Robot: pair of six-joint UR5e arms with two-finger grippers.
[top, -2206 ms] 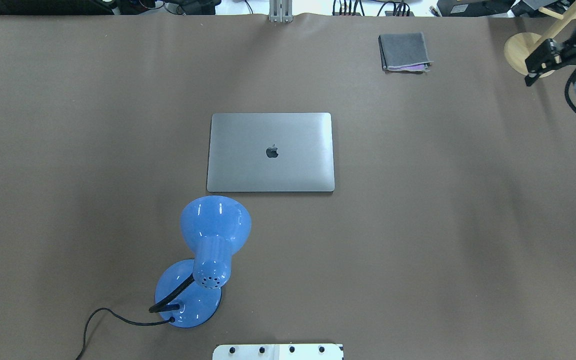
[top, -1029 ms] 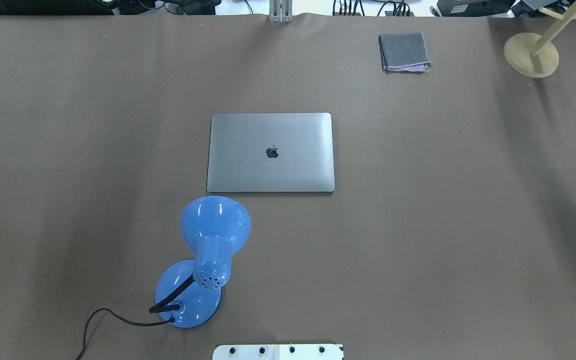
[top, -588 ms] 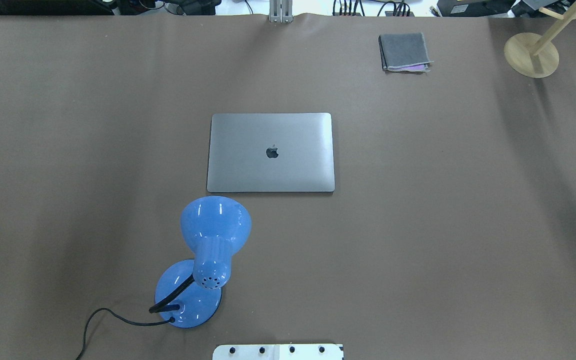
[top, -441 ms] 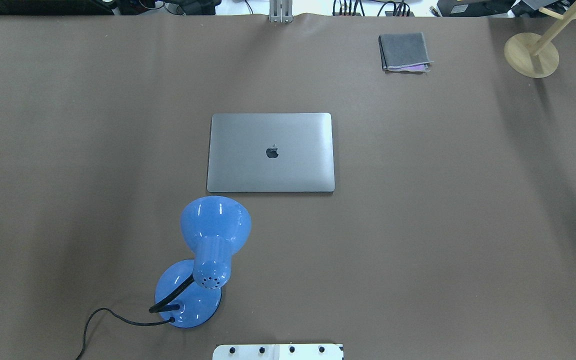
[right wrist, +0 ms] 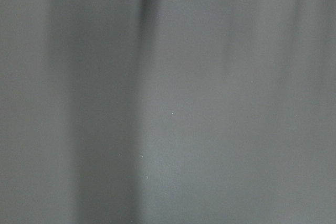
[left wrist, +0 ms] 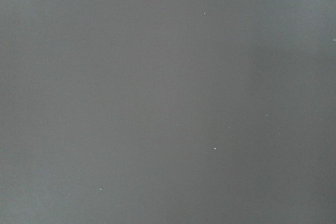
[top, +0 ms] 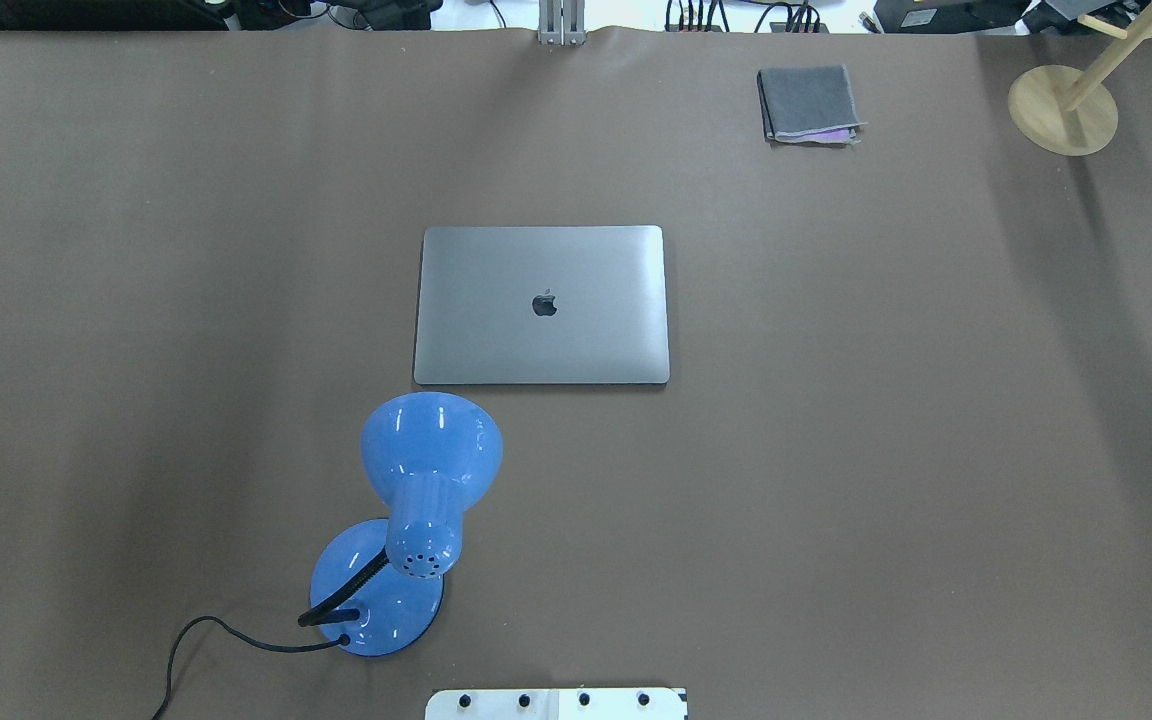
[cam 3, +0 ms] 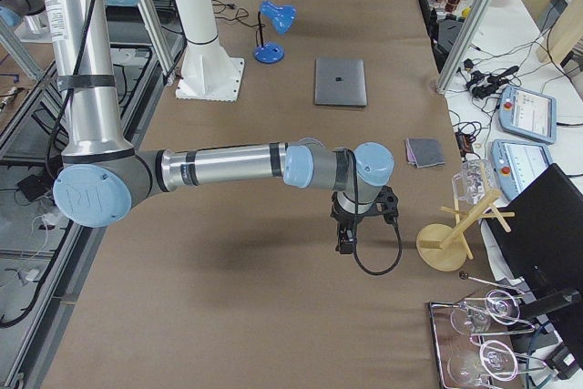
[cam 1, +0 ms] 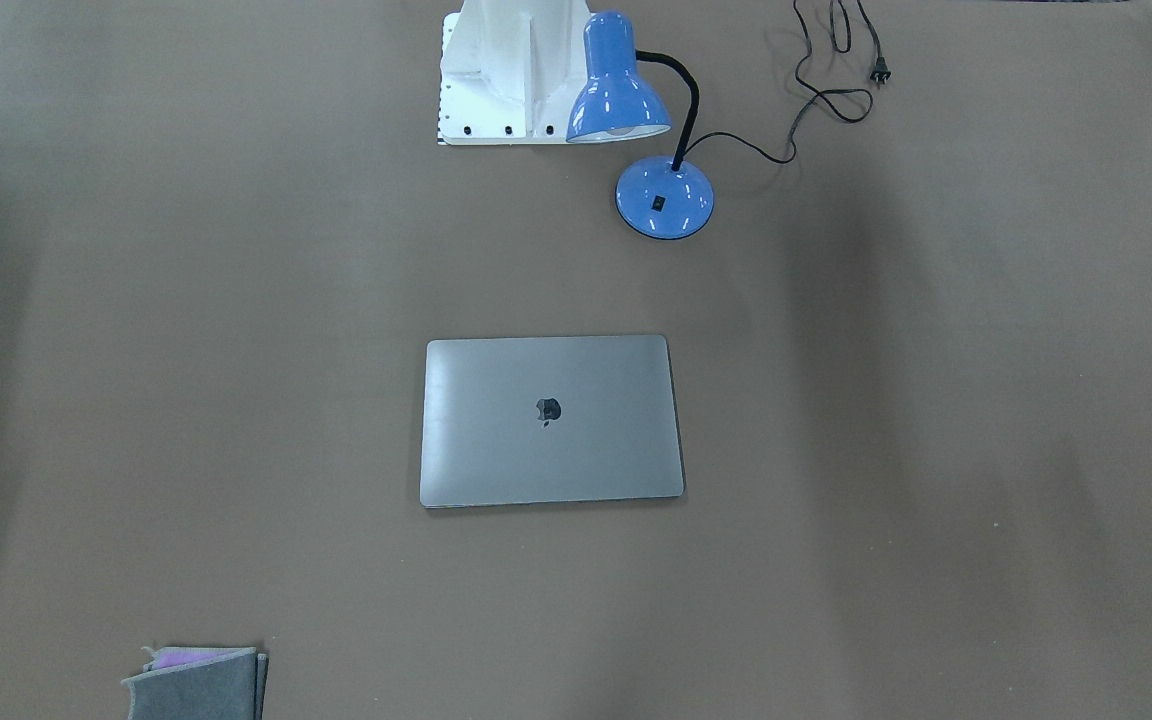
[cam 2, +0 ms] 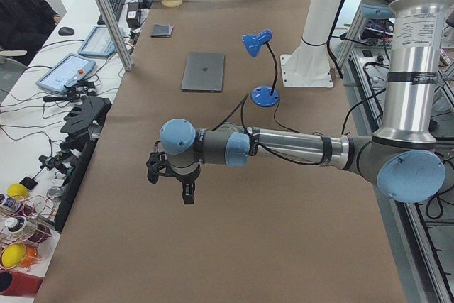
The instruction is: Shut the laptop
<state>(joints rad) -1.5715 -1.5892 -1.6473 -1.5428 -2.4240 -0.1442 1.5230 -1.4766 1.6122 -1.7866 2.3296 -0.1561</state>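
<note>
1. One left gripper (cam 2: 170, 184), black with two fingers, hangs over the matte brown table (top: 886, 450); only a side view shows it, so I cannot tell whether the fingers are apart or together
2. One glossy blue lamp (top: 431, 450) with a round base, bell shade, black gooseneck and black cord, near the laptop at its 7 o'clock
3. One laptop (top: 541, 304), a thin grey metal rectangle with rounded corners, lying at mid-table, lid flat down, dark logo up
4. One folded grey cloth (top: 808, 103) with a purple edge, at the laptop's 1 o'clock
5. One pale wooden stand (top: 1061, 108) with a disc base, at 2 o'clock
6. One black right gripper (cam 3: 357, 232); finger state likewise cannot be told
</note>
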